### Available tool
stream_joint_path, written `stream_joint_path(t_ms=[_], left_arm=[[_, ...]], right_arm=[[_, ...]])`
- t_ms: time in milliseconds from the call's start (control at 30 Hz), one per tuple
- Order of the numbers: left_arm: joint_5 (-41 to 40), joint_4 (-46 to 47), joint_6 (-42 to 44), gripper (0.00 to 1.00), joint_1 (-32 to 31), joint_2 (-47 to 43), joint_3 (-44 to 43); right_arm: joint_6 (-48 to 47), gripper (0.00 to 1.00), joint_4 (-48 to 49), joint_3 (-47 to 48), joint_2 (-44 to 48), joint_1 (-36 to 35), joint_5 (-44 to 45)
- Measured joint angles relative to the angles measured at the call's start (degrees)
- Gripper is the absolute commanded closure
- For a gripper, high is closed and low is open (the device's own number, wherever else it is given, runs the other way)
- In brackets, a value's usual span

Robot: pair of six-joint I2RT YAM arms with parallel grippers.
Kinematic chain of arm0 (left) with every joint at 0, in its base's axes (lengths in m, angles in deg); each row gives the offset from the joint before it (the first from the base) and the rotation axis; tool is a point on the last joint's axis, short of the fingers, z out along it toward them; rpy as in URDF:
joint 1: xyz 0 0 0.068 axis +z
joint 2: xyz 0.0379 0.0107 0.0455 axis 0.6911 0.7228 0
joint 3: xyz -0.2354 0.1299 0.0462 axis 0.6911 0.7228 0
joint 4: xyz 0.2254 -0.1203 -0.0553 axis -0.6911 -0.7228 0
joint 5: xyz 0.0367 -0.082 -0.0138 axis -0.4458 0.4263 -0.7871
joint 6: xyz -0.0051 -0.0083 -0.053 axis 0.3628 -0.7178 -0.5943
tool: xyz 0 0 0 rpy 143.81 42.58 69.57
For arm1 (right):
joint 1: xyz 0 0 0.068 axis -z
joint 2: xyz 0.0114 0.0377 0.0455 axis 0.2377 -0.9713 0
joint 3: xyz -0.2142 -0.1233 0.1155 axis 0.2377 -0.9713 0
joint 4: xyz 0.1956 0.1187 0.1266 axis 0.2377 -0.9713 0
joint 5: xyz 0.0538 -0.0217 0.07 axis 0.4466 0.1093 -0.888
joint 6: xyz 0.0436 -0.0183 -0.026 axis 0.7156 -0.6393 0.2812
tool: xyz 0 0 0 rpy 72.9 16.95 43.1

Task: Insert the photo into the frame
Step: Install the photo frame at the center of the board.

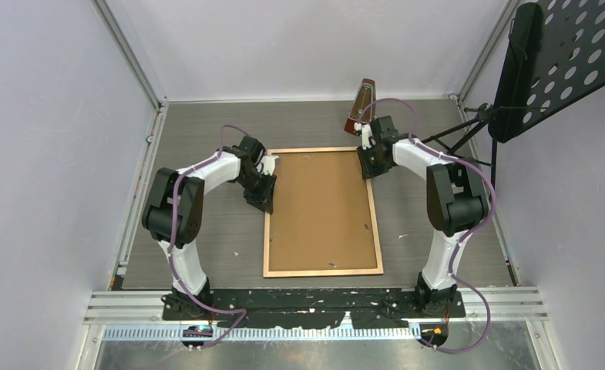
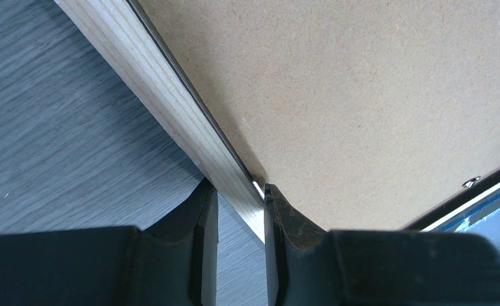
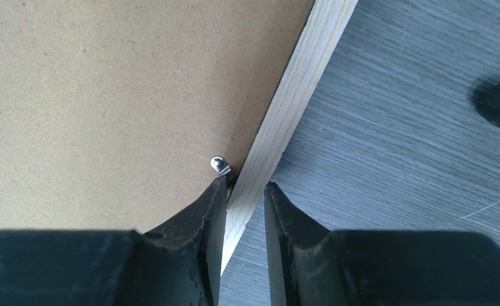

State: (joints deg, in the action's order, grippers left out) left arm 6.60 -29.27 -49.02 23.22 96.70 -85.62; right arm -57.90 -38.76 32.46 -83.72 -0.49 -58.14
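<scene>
left gripper [image 2: 239,191] is clamped on the left wooden rail of the frame [image 1: 323,272]; right gripper [image 3: 244,186] is clamped on its right rail. the frame lies rear-up mid desk [image 1: 199,131], and the brown backing board [image 1: 320,208] hides whatever lies beneath.

Metronome [image 1: 363,105] — music stand [image 1: 561,62] (far right).

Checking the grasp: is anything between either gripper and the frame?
Nothing visible. The left gripper and right gripper each straddle a wooden rail of the frame, fingers against it. A metal clip sits beside the right one, not between.
</scene>
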Motion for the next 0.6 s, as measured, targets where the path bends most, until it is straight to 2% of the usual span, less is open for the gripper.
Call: stream_joint_path(t_ms=[233,467,600], left_arm=[[0.11,0.02,0.00,1.00,0.11,0.09,-0.02],[0.63,0.22,-0.02,1.00,0.26,0.20,0.00],[0.63,0.22,-0.02,1.00,0.26,0.20,-0.02]], right_arm=[[-0.96,0.75,-1.64,1.79,-0.98,0.00,-0.04],[-3.30,0.50,-1.66,2.60,-1.29,0.00,-0.20],[-4.44,0.43,-0.11,3.34,-1.29,0.00,0.02]])
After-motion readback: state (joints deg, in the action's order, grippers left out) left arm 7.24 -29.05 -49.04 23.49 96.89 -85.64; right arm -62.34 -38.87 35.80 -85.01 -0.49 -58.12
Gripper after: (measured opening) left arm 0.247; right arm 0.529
